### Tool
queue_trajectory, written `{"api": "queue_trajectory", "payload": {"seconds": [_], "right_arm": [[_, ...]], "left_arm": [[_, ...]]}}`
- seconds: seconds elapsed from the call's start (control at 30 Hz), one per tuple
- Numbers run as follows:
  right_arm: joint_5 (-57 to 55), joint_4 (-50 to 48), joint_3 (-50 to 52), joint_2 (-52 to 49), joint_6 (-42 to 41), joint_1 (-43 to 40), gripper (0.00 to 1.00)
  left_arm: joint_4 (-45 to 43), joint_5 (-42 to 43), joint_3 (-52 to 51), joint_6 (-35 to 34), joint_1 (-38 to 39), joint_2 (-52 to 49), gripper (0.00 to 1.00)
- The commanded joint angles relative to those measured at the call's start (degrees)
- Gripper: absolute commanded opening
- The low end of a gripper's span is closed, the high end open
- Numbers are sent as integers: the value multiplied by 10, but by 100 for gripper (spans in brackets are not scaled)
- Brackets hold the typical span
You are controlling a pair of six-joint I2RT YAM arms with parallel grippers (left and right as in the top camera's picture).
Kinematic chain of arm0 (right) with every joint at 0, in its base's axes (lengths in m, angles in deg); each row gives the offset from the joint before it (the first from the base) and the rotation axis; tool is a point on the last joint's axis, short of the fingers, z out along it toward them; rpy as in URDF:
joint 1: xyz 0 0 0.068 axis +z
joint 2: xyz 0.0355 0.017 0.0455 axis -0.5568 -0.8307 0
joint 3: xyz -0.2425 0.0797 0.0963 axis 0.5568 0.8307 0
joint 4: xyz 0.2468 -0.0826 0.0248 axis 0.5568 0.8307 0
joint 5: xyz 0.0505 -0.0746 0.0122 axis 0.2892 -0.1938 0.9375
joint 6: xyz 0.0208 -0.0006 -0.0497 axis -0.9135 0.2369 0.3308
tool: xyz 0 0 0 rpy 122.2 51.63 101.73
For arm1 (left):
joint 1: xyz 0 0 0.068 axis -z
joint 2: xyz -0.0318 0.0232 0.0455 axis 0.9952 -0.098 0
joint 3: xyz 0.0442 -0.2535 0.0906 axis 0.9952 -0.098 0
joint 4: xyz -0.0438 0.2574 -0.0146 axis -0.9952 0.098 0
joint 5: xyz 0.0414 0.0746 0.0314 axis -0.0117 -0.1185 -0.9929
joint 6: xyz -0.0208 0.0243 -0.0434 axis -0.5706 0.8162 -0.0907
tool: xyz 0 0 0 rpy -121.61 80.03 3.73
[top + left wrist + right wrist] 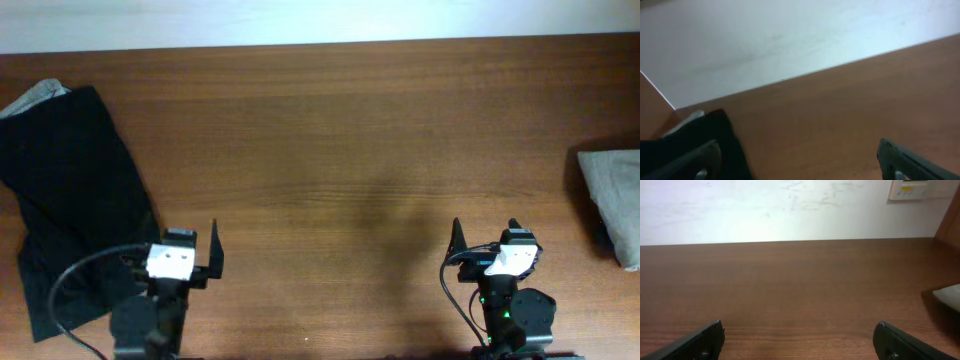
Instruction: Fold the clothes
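A pale khaki-grey garment lies bunched at the table's right edge, partly cut off by the frame; whether it is the shorts I cannot tell. Its corner shows in the right wrist view. My left gripper is open and empty near the front edge, beside a black garment. My right gripper is open and empty at the front right, well left of the khaki garment. One jaw hangs over the black garment and the other over bare wood in the left wrist view; both hang over bare wood in the right wrist view.
A large black garment lies spread at the left, with a strip of pale grey fabric at its far corner; it also shows in the left wrist view. The brown wooden table ends at a white wall at the back.
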Motion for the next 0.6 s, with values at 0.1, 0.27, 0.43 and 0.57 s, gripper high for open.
{"api": "queue_trajectory", "payload": {"seconds": [0.1,0.27,0.43,0.57], "right_arm": [[-1,1,4,5,-7,-4,99],[-1,1,4,5,-7,-4,99],[-1,1,4,5,-7,-4,99],[-1,1,4,5,-7,-4,99]], "left_arm": [[-51,-17,-146,-43,15,126,99],[-83,-41,-170,-42,56,126,99],[-83,-41,-170,-42,56,125,99],[-83,-41,-170,-42,56,125,99]]}}
